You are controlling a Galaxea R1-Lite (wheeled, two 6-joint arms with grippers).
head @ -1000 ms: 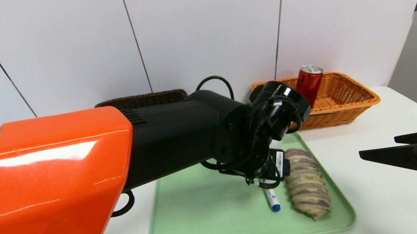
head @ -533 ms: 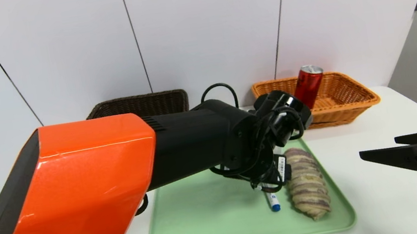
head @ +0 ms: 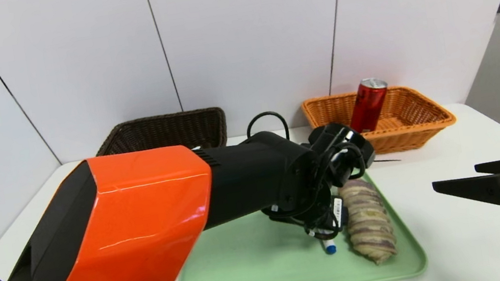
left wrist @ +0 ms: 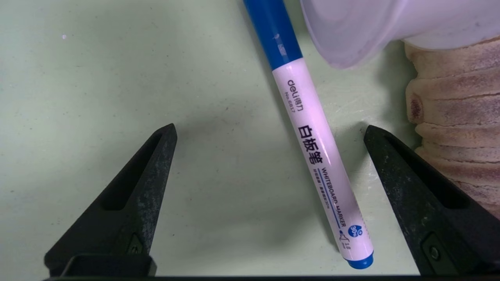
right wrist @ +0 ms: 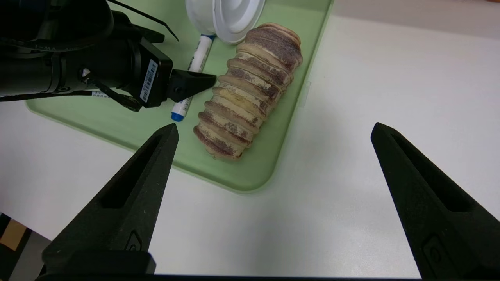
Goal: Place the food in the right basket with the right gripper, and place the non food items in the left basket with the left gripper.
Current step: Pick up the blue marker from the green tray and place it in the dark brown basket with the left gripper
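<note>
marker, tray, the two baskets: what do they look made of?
Marker: glossy plastic barrel, printed label, blue cap. Tray: matte pale-green plastic by its look, smooth with a rounded rim. Left basket and right basket: woven wicker or rattan, dark brown and orange; weave visible, could be synthetic.

I see the tray (head: 251, 279) at the centre of the tabletop (head: 467, 237). On it, the marker (left wrist: 316, 144) lies just left of the bread roll (head: 368, 222), with a cup (right wrist: 226, 15) behind both. My left tool (left wrist: 269, 132) hangs over the tray, its open fingers either side of the marker. My right tool (head: 459, 183) sits right of the tray, over the tabletop. Behind stand the left basket (head: 164, 131) and the right basket (head: 406, 122), the latter holding a can (head: 368, 105).
</note>
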